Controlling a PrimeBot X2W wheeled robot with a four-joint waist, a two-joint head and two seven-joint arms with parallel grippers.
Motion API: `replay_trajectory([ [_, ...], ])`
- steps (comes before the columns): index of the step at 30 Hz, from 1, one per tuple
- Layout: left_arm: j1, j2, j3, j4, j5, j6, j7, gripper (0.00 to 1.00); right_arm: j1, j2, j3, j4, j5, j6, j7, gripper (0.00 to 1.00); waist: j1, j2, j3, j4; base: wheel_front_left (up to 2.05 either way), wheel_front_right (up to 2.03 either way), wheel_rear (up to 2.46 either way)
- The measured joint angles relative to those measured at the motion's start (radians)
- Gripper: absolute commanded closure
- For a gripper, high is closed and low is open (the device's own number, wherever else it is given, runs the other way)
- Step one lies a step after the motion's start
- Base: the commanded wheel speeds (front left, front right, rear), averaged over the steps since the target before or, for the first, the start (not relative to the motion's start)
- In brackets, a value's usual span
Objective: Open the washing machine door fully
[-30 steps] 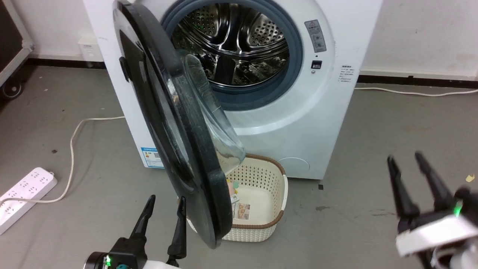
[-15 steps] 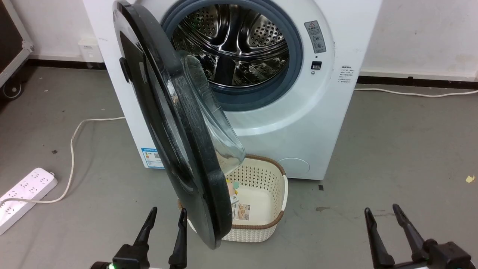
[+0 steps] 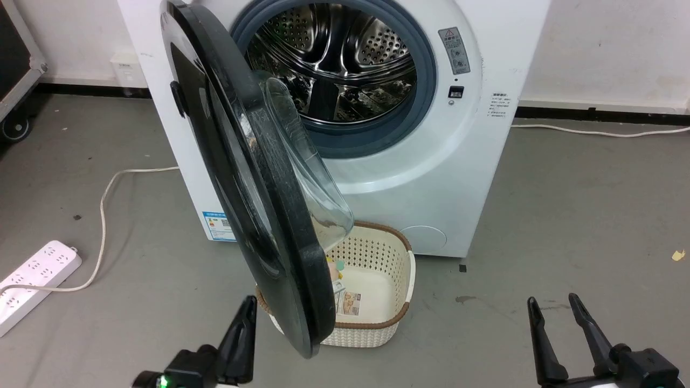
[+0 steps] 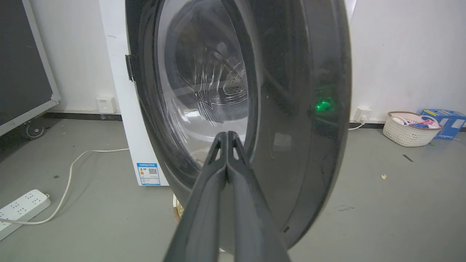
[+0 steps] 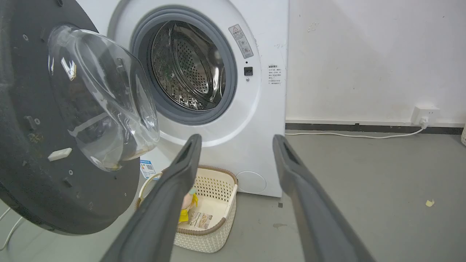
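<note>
The left tool (image 3: 249, 308) has just been pinched closed, empty, beside the half-open washing machine door (image 3: 285, 231), likely for pushing; the right tool (image 3: 552, 299) is held spread, empty.

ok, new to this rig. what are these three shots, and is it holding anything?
It's a two-armed wheeled robot facing a washing machine. One shot looks down from its head; the other two look along each arm from its wrist. The black round door stands part open over a cream basket on the floor; a power strip lies to the left. The left end effector is shut, empty, pointing at the door's outer face. The right end effector is open, empty.
</note>
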Motion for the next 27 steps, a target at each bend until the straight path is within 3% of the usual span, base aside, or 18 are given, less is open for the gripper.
replay_trajectory([
  [3,-0.002,0.0,0.009,-0.044,-0.017,0.005,0.0,1.0,0.0,0.002,-0.001,-0.003,0.004,0.0,0.0,0.0,0.0,0.0,0.003,0.002,0.0,0.0,0.0],
  [15,-0.146,0.0,0.061,-0.38,-0.05,0.094,-0.001,1.0,-0.002,0.003,0.005,-0.004,0.007,0.0,0.0,0.0,0.0,-0.0001,0.01,-0.003,0.0,0.0,0.0],
  [18,-0.172,0.0,0.022,-0.416,-0.051,0.108,-0.001,1.0,-0.002,0.004,0.008,0.0,0.007,0.0,0.0,0.0,0.0,0.0,0.007,-0.008,0.0,0.0,0.0],
  [19,-0.176,0.0,-0.048,-0.398,-0.057,0.108,-0.001,1.0,-0.002,0.004,0.015,0.004,0.007,0.0,0.0,0.0,0.0,0.0,0.005,-0.015,0.0,0.0,0.0],
  [27,-0.152,-0.001,-0.271,-0.24,-0.061,0.089,0.071,1.0,-0.002,0.004,0.021,0.012,0.007,0.0,0.0,0.0,0.0,0.0,0.01,-0.028,0.0,0.0,0.0],
])
